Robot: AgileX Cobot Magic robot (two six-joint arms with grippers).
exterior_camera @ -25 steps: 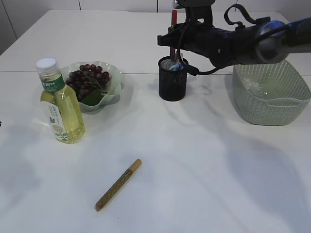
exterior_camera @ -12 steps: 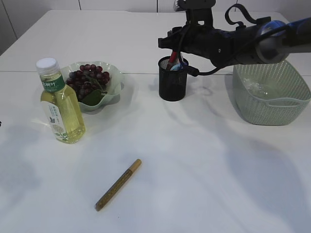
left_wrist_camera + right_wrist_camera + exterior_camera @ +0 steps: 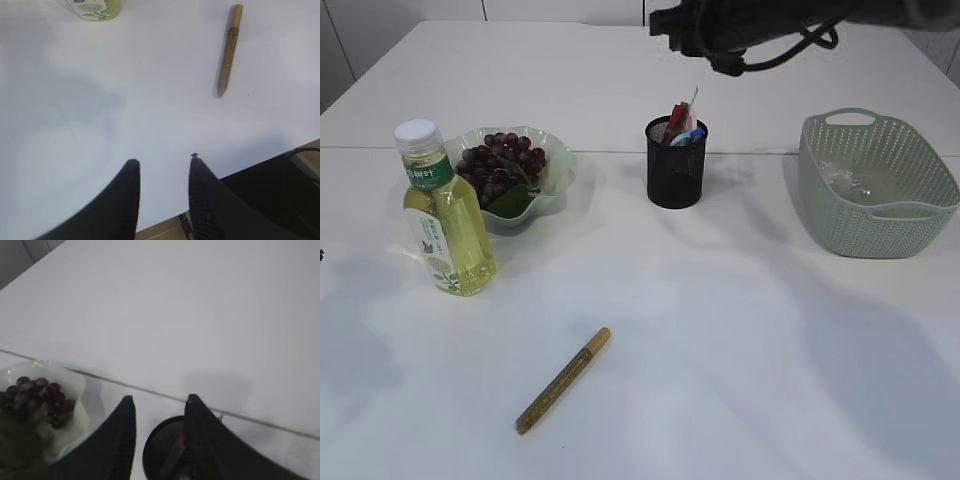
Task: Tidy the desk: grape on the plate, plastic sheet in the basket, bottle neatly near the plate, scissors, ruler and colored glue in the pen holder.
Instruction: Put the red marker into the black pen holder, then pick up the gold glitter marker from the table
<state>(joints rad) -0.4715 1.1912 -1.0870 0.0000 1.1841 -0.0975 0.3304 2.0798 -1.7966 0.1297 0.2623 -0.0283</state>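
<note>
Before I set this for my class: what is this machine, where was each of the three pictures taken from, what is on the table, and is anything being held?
It is a robot with two arms, each ending in a two-fingered tool. One picture looks down at the white table; the other two come from cameras on the wrists. On the table: a bottle beside a plate of grapes, a black pen holder with items inside, a green basket, and a gold glue pen lying loose. The left tool and right tool both stand open, holding nothing.
</note>
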